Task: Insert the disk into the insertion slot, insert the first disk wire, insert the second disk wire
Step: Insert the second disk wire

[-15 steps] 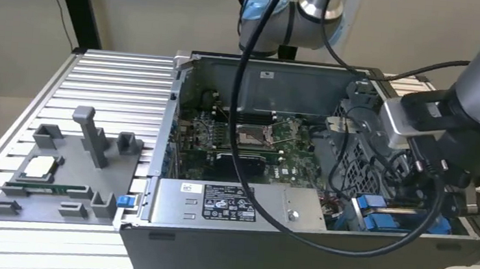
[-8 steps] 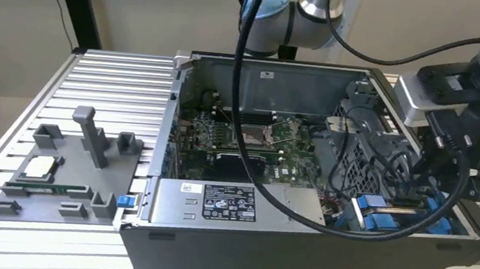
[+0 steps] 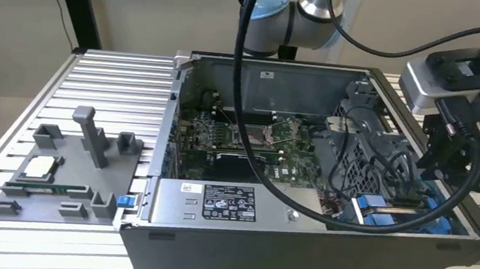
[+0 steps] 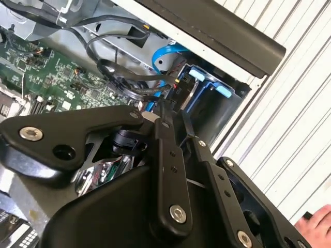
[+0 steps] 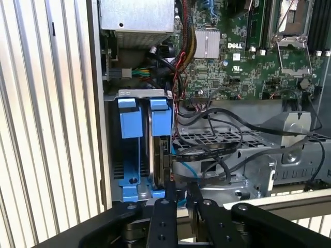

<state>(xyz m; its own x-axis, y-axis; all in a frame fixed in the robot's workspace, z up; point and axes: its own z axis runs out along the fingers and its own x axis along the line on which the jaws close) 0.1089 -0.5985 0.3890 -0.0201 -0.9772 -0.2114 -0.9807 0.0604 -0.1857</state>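
— Inside the open computer case (image 3: 316,258), where does the disk (image 5: 161,155) sit?

— On edge in the insertion slot (image 5: 129,181), with its blue frame tabs at the bay's mouth. In the exterior view the slot (image 3: 389,213) lies at about four o'clock of the case's interior.

— And the gripper (image 3: 435,166)?

— It hangs at three o'clock of the case in the exterior view, just above that corner. In the first wrist view the gripper (image 5: 184,195) is right over the disk's rear edge, near the black cables (image 5: 227,116) that loop across the perforated cage (image 5: 212,139).

— Apart or together?

— The tips are drawn together in both wrist views. In the second wrist view the gripper (image 4: 164,111) meets a knot of black cable beside the blue parts; whether anything is pinched between the tips I cannot tell.

— What else is around?

— The motherboard (image 3: 249,135) fills the case's middle. The silver power-supply box (image 3: 216,204) lies at six o'clock of it. Outside the case, at nine o'clock, a grey fixture (image 3: 62,177) rests on the slatted metal table (image 3: 114,78).

— Anyone nearby?

— A person's hand (image 4: 318,218) shows in the second wrist view, over the table slats, well apart from the case.
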